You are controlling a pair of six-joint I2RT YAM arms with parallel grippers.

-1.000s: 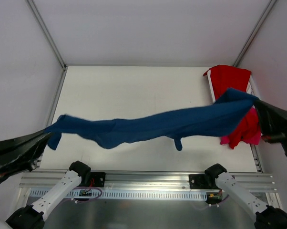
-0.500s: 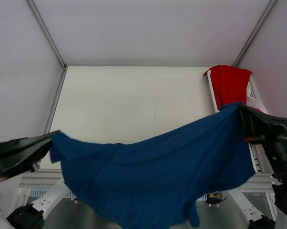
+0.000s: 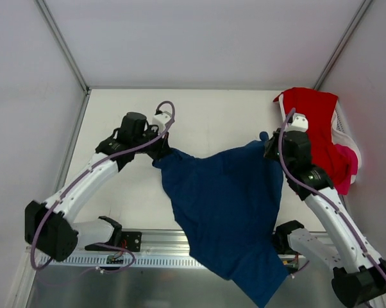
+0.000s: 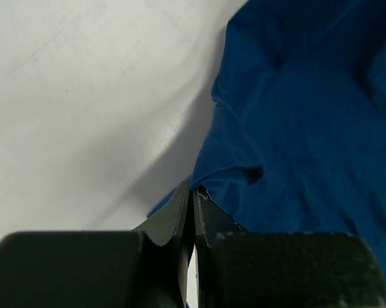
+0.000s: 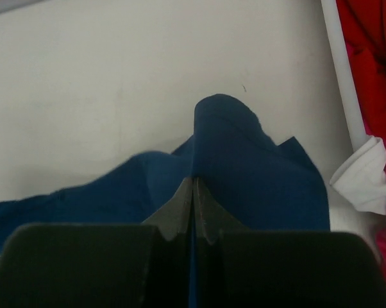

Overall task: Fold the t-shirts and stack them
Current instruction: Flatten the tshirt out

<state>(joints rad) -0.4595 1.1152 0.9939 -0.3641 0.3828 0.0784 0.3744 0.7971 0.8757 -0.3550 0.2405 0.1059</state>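
The navy blue t-shirt (image 3: 225,205) hangs spread above the table between my two grippers, its lower part hanging over the near edge. My left gripper (image 3: 162,153) is shut on its left corner; the left wrist view shows the closed fingertips (image 4: 193,190) pinching blue cloth (image 4: 308,128). On the right, my other gripper (image 3: 268,146) is shut on the shirt's right corner, with a blue fold (image 5: 244,167) rising from between its tips (image 5: 193,181). A red t-shirt (image 3: 315,119) and a pink one (image 3: 347,168) sit in the basket at the right. No chest print shows.
The white plastic basket (image 3: 284,119) stands at the table's right edge, its rim (image 5: 344,83) just right of my right gripper, with a white piece (image 5: 366,176) at its foot. Grey walls close in the table (image 3: 180,115) at back and sides. A metal rail (image 3: 161,247) runs along the near edge.
Both arms have come down from close to the camera toward the table's middle. The navy shirt, stretched in the air before, now hangs lower above the table and over its near edge.
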